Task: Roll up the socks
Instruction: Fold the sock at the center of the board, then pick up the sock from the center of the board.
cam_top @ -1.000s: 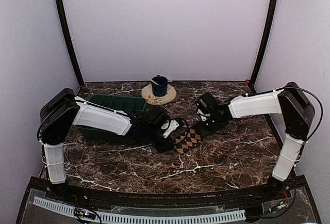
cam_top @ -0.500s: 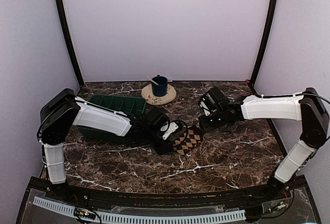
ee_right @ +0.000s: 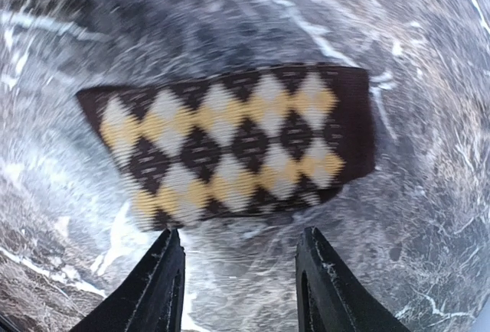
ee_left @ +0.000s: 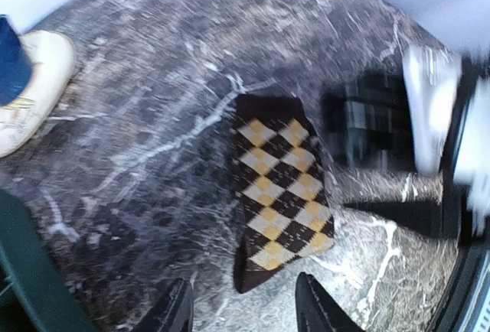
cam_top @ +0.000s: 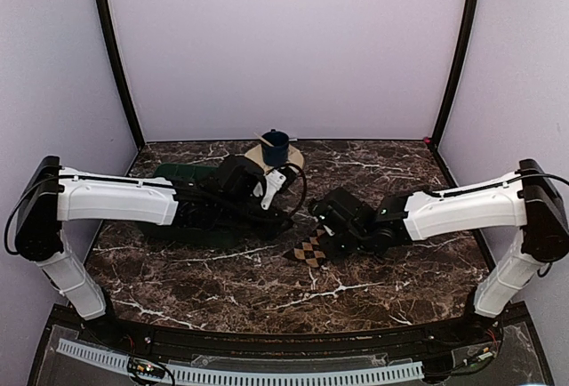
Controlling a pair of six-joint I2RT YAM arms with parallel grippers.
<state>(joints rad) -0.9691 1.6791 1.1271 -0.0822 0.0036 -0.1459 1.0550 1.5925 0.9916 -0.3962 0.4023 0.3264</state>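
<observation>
One of the socks, a brown-and-cream checkered one (cam_top: pixel 311 248), lies as a short flat folded bundle on the marble table. My left gripper (cam_top: pixel 293 220) hovers just behind and left of it, open and empty. In the left wrist view the sock (ee_left: pixel 279 194) lies just beyond the left gripper (ee_left: pixel 245 313). My right gripper (cam_top: pixel 325 238) is close on the sock's right side, open with nothing between its fingers. In the right wrist view the sock (ee_right: pixel 230 144) lies crosswise just past the right gripper (ee_right: pixel 241 286).
A dark green tray (cam_top: pixel 191 177) lies under the left arm at the back left. A blue cup (cam_top: pixel 275 148) stands on a round cream plate (cam_top: pixel 293 160) at the back centre. Walls close in the table on three sides.
The left gripper has let go of the checkered sock and drawn back toward the plate. The right gripper has opened and swung down-left to the sock's right side.
</observation>
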